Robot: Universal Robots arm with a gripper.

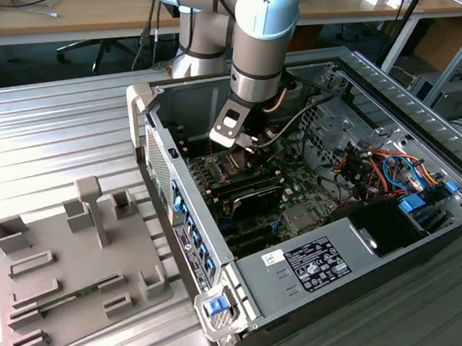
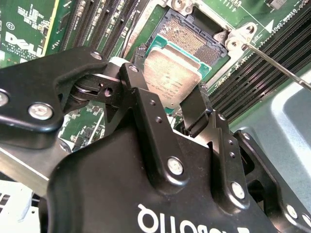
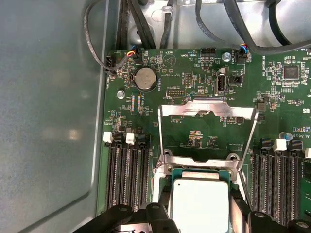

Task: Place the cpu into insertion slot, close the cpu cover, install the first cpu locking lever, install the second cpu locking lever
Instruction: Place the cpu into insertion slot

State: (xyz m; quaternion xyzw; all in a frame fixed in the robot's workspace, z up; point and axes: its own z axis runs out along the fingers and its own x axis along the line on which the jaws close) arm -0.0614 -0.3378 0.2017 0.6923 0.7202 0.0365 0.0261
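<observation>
My black gripper pinches the small square silver-topped cpu just above the gold-pinned socket, seemingly not yet seated. The thin silvery cpu cover frame is swung open beside that socket.

- In the second wrist view the body of the gripper hides the near edge of the cpu, which it clasps.
- The cpu covers part of the insertion slot; whether they touch, I cannot tell.
- A locking lever runs out past that picture's edge.
- In the first wrist view the picture's edge cuts off the cpu.
- In the exterior view the arm covers most of the gripper.
</observation>
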